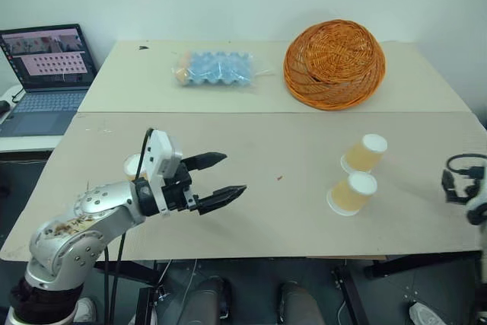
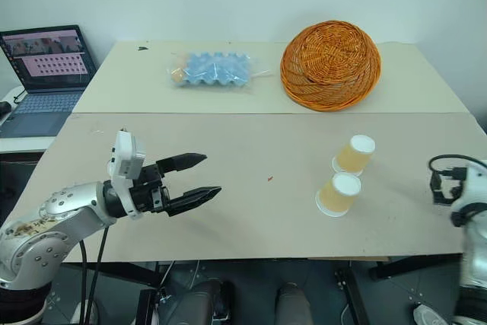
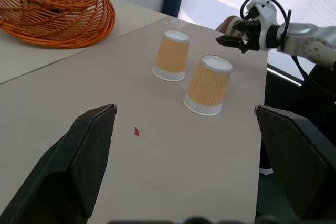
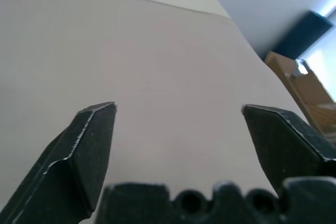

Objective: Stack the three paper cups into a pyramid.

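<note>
Your left gripper [image 1: 217, 176] and right gripper [image 4: 178, 124], both spread wide and empty, flank two upturned paper cups [image 1: 358, 174] standing side by side near the wicker basket [image 1: 333, 64], seemingly the pyramid's base.

This looks like a robotics lab or test room rather than a home. Two plain beige tables [image 1: 228, 211] are pushed together against a bare white wall, and an open laptop [image 1: 46, 74] showing rows of small images sits on a separate side surface off the far left corner. The tabletop things read as practice props: an orange wicker basket [image 1: 333, 65] turned upside down near the far right edge, a blue egg tray in a clear bag [image 1: 217, 68] at the far edge, and paper cups [image 1: 358, 174] standing upside down towards the right edge.
</note>
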Tool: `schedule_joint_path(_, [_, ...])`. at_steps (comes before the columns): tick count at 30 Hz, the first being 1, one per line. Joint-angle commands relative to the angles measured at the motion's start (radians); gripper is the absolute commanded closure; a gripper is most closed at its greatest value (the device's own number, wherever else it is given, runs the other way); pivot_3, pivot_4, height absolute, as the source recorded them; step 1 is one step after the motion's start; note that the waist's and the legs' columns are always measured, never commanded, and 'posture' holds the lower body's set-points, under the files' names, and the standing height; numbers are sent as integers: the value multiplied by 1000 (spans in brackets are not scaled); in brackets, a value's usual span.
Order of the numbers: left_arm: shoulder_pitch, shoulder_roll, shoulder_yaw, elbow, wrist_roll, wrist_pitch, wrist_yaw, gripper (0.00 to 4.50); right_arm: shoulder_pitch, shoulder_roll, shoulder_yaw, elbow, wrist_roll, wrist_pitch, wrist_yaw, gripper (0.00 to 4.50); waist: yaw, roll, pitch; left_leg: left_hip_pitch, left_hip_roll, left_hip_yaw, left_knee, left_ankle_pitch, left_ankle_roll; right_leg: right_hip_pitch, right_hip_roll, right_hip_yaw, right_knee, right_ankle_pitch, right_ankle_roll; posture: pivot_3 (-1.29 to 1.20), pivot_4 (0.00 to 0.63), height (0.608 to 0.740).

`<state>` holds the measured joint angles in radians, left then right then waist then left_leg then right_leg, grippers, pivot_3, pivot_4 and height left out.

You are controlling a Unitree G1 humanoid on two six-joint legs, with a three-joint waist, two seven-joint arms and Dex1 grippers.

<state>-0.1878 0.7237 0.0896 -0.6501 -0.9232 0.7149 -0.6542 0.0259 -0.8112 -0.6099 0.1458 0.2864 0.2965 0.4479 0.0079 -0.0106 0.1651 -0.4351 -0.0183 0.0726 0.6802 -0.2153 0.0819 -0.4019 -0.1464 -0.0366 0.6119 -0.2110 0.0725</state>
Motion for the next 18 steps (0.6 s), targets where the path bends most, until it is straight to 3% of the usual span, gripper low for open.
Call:
schedule_joint_path(1, [-4, 29, 7, -38, 28, -34, -49, 0, 163, -103, -119, -130, 159, 98, 319, 9, 3, 0, 0, 0, 0, 0, 0, 0, 0, 0, 0, 0, 0, 0, 0, 0, 150, 726])
schedule_joint_path(6, [23, 76, 6, -59, 101, -81, -112, 0, 335, -153, -196, -281, 308, 207, 566, 9, -2, 0, 0, 1, 2, 0, 0, -1, 1, 1, 0, 0, -2, -2, -3, 0, 150, 726])
schedule_joint_path(18, [81, 110, 55, -45, 159, -145, -193, 0, 159, -93, 17, -310, 296, 207, 537, 9, 17, -1, 0, 3, 1, 0, 0, -5, -7, -2, -2, 0, -1, -6, -10, 0, 150, 726])
